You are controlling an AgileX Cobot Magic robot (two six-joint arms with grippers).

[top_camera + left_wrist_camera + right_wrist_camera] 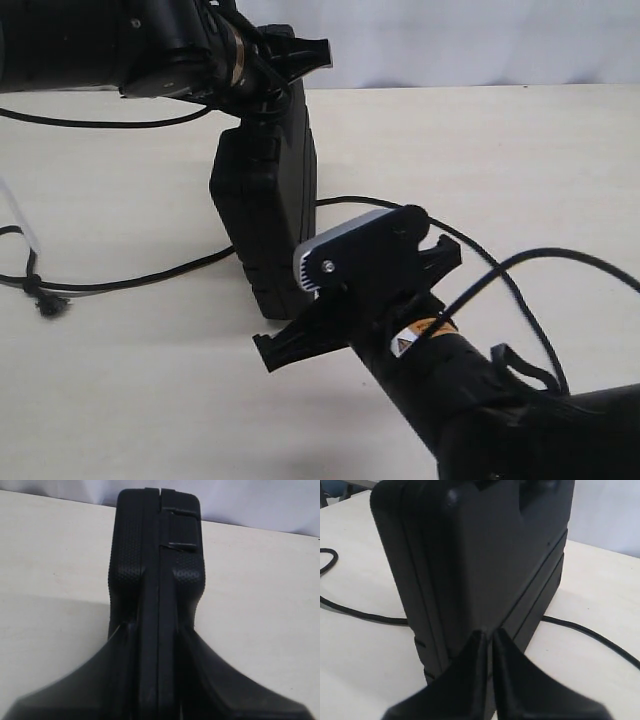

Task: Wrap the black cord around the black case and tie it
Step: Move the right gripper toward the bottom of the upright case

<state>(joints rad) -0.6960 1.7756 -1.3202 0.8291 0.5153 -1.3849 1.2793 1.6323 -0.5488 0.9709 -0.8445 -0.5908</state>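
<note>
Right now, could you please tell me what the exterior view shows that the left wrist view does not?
Only the exterior view shows the cord lying on the table, its knotted end off to the left, and the right gripper low in front of the case. Only the left wrist view shows the latch on the case's narrow edge up close. Both show the upright case with the left gripper clamped on its top end.

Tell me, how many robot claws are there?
2. The left gripper clamps the top of the standing black case; the right gripper, closed, is low beside the case.
</note>
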